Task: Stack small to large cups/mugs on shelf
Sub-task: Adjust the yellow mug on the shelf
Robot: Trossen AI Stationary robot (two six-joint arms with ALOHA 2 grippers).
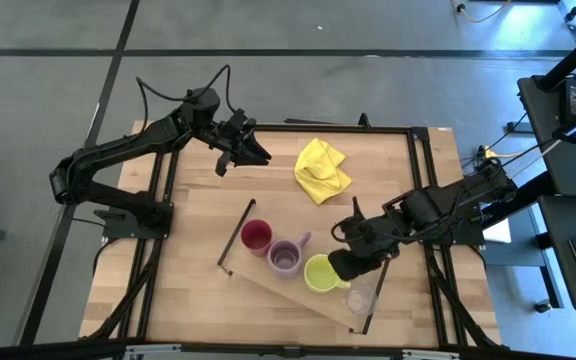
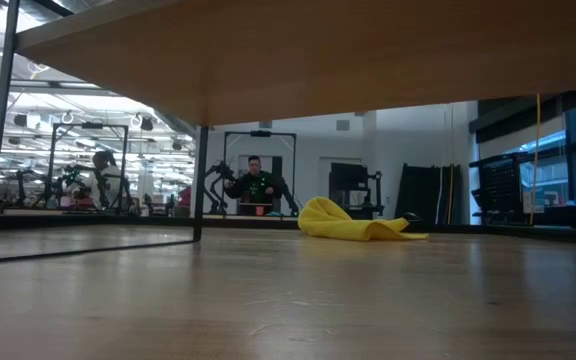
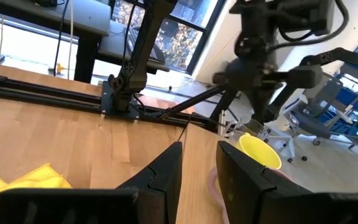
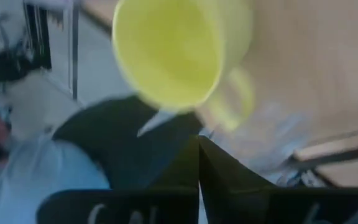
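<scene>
The shelf lies slantwise across the near half of the table, black rails at both short ends. At its near-right end stands the glass, hard to make out. Just beside it is the yellow mug, and the right gripper sits at that mug's right side; the right wrist view shows the mug close ahead of the fingers, which look pressed together, though I cannot tell whether they pinch the mug. Farther along the shelf come the purple mug, then the red cup near the far-left rail. Beyond the shelf, a cloth lies on the tabletop. The left gripper hangs over the far edge, left of the cloth, fingers slightly spread and holding nothing.
</scene>
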